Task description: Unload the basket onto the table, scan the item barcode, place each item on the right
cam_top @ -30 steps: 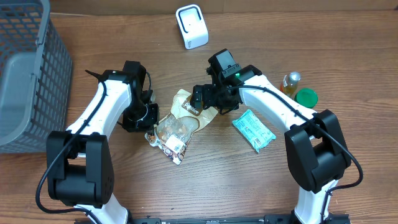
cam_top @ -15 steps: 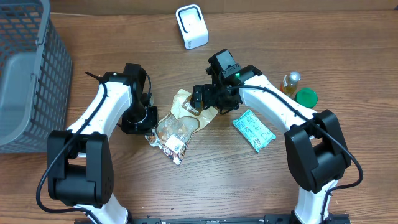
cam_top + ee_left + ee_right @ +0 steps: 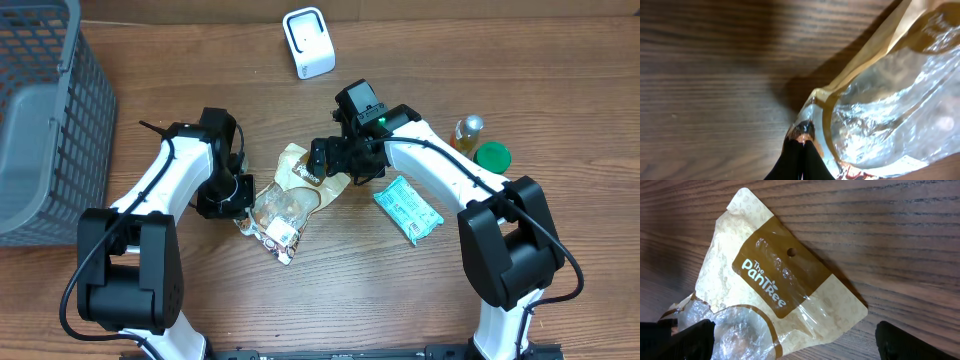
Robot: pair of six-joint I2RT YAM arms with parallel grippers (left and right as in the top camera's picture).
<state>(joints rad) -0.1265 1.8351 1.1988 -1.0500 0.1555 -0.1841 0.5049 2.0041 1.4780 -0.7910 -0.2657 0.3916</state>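
Note:
The item is a tan and brown snack bag (image 3: 290, 195) with a clear window, lying flat mid-table; its brown label (image 3: 777, 280) fills the right wrist view. A white sticker, likely the barcode, shows on its clear window. My left gripper (image 3: 238, 208) is shut, its black fingertips (image 3: 801, 145) pinched on the bag's crinkled lower corner (image 3: 805, 129). My right gripper (image 3: 335, 165) hovers open over the bag's top end, one finger (image 3: 690, 337) on either side of it (image 3: 792, 340). The white scanner (image 3: 308, 42) stands at the back.
A grey mesh basket (image 3: 40, 110) fills the left edge. Right of the bag lie a teal packet (image 3: 407, 209), a gold-capped bottle (image 3: 467, 130) and a green lid (image 3: 492, 156).
My left gripper has sunk slightly lower at the bag's corner. The bag and the right arm have not moved.

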